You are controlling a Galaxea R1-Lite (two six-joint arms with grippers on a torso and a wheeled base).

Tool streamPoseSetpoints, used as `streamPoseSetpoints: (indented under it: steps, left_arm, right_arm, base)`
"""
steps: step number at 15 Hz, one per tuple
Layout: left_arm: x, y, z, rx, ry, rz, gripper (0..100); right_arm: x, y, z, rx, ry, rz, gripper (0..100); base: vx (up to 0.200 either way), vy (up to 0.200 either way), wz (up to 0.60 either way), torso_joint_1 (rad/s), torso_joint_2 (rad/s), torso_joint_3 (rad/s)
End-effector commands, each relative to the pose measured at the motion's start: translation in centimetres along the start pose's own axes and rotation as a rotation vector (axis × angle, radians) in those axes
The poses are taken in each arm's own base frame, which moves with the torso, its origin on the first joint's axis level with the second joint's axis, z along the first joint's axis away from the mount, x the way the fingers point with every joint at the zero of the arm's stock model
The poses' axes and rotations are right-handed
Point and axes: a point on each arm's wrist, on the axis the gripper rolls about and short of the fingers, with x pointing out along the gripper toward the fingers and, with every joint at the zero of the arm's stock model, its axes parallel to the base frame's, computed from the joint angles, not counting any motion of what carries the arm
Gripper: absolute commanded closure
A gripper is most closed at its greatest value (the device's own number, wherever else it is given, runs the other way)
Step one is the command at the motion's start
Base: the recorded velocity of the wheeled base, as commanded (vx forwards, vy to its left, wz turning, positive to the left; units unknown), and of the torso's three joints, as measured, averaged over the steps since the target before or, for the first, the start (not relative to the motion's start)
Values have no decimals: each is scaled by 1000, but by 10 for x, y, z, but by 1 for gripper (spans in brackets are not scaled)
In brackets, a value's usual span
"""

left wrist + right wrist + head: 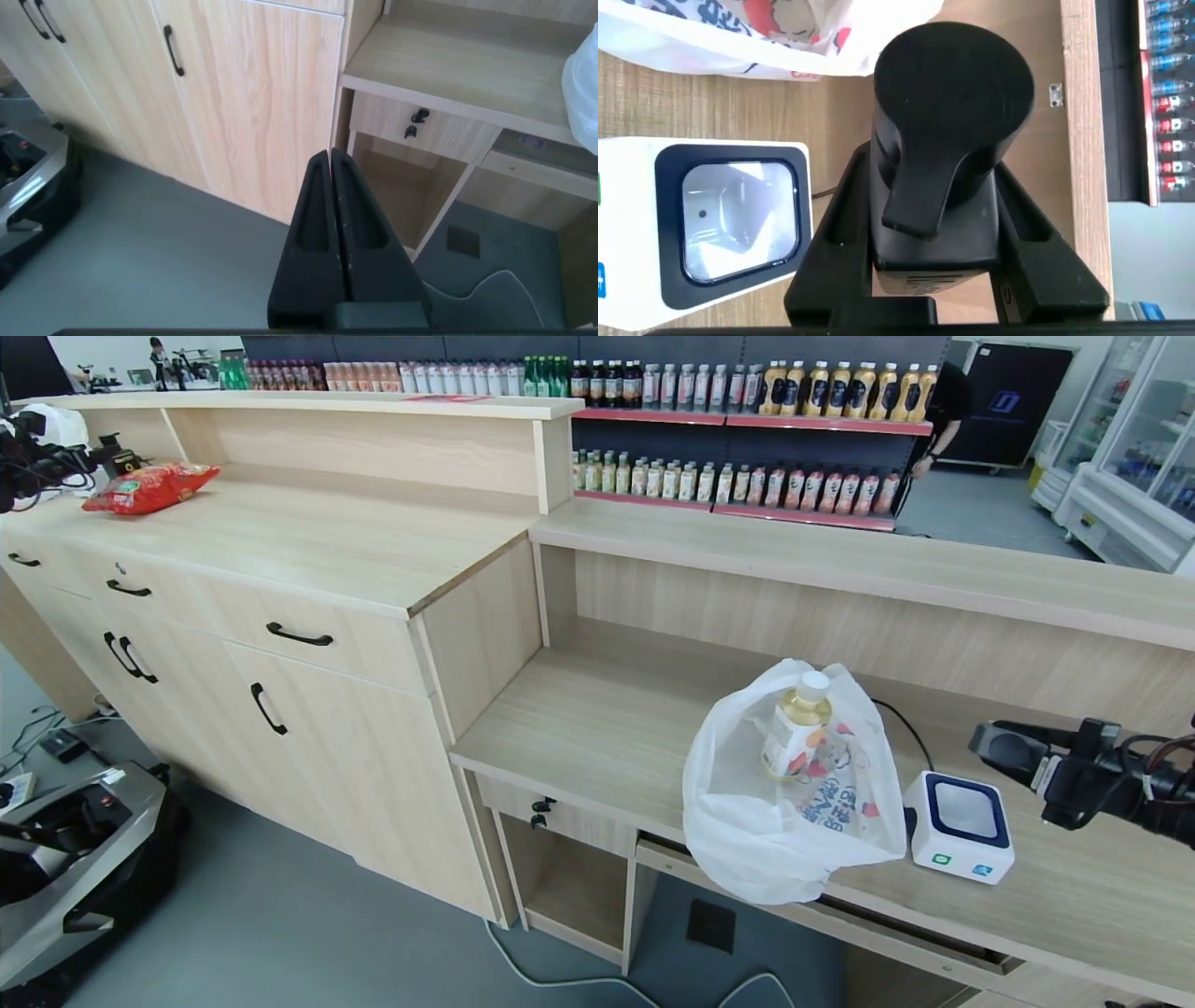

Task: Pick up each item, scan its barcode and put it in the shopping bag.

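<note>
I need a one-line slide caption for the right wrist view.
Right claw gripping a black object over the counter, next to the white scanner and the shopping bag.

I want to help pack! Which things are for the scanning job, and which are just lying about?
For the job: white plastic shopping bag, white-capped yellow drink bottle inside it, white-and-blue box scanner, red snack packet, black rounded item in right tool.
Just lying about: rows of shelved bottles, glass-door fridges.
</note>
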Motion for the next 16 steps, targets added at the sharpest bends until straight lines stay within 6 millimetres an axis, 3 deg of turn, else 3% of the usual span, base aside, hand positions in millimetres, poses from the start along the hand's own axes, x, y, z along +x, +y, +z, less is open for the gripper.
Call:
streamPoseSetpoints:
  steps: [1, 16]
  left_arm:
    - [0, 0, 0, 0, 0, 2, 100]
    - [0, 0, 0, 0, 0, 2, 100]
  right_arm:
    - [5, 9, -6, 13, -8, 20, 100]
    - [15, 31, -14, 58, -39, 71, 100]
  base:
    - [0, 0, 0, 0, 0, 0]
    - [0, 0, 0, 0, 0, 0]
